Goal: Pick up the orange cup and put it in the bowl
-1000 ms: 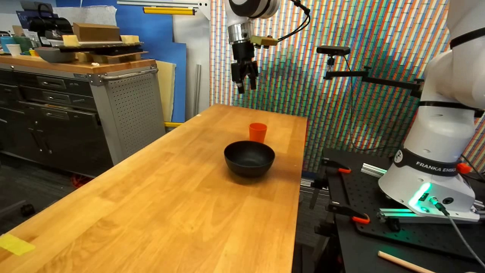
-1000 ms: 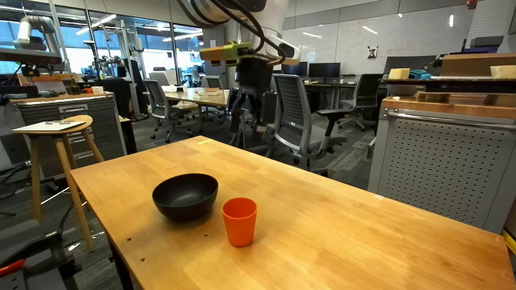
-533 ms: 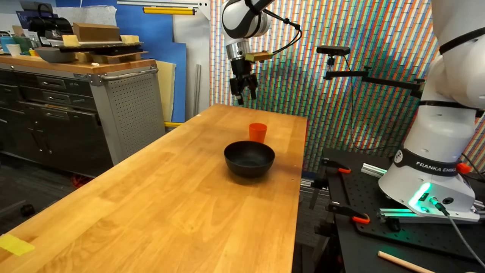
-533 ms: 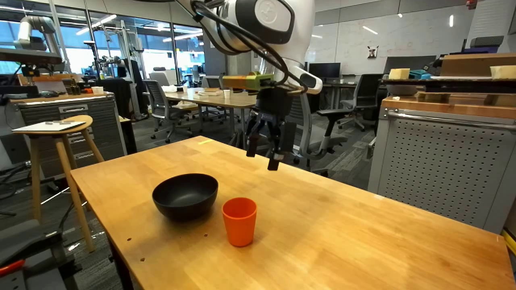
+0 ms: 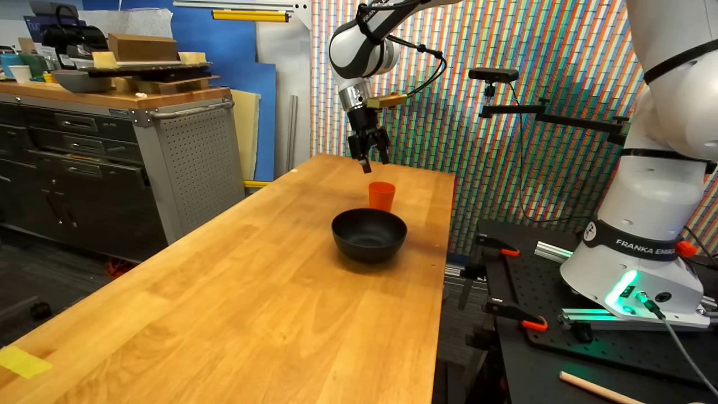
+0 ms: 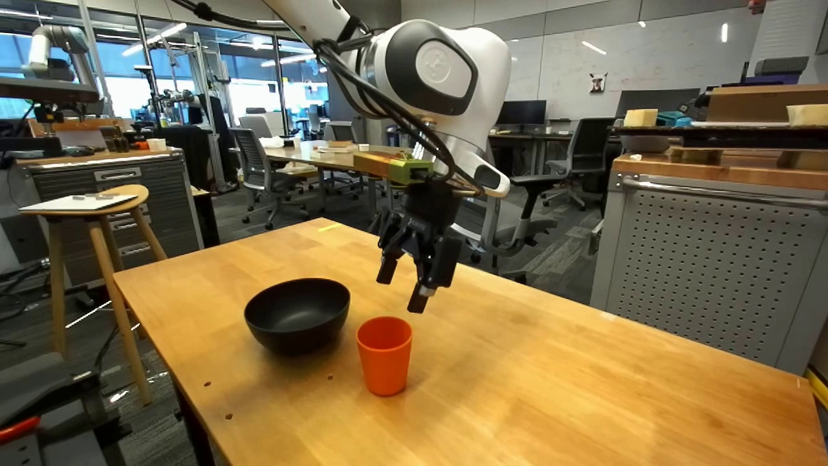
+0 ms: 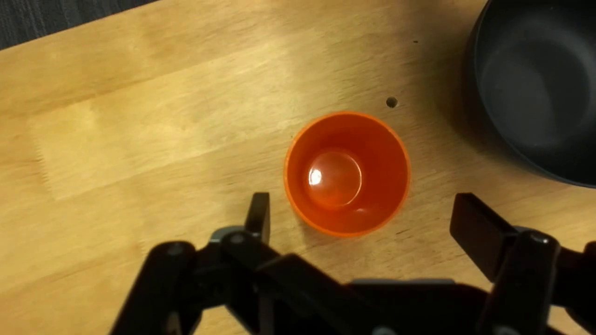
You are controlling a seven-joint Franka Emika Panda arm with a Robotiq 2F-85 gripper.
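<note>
One FRANKA EMIKA band (image 5: 636, 242), orange cup (image 6: 384, 362)

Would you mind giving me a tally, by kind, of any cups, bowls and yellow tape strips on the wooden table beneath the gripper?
Orange cup: 1
Black bowl: 1
Yellow tape strip: 1
Total: 3

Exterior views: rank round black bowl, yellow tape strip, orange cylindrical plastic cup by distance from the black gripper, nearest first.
1. Orange cylindrical plastic cup: upright on the wooden table, just lower than the open black gripper.
2. Round black bowl: beside the cup, not touching it.
3. Yellow tape strip: near a table corner, well beyond the bowl.
</note>
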